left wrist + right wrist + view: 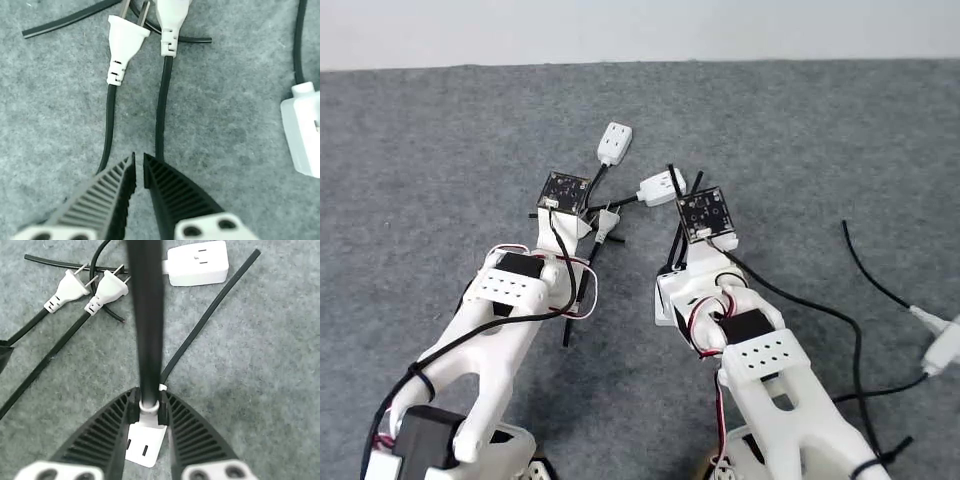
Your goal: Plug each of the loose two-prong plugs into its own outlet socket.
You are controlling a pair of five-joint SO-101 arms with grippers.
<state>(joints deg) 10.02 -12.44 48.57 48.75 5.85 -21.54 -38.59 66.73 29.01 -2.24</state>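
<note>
The grey tabletop (440,150) carries the task's things between its middle and its far edge. The left arm (500,330) and the right arm (770,370) both point at that patch from the near edge.

The right gripper (148,394) is clamped on a plug (145,442) at its cord end, above a socket on the tabletop. The socket's two slots show between the jaws, and its cord (145,315) runs off ahead. A second socket (197,262) lies free with its slots up, nearer the far edge.

The left gripper (139,162) has its jaws all but together with nothing between them. It hangs low over the tabletop, just behind the cords of two other plugs. The first plug (122,45) and the second plug (172,17) lie side by side on the tabletop, near the free socket but apart from it. The first plug's prongs (144,12) are bare.

A plug appears to sit in a socket at the right edge, so as far as the pictures show, part of the task is done. With one plug already gripped, the next pairing seems to be in preparation. The gripped plug has yet to be lined up with the slots and pushed home, and then the same is needed for the other two plugs.
</note>
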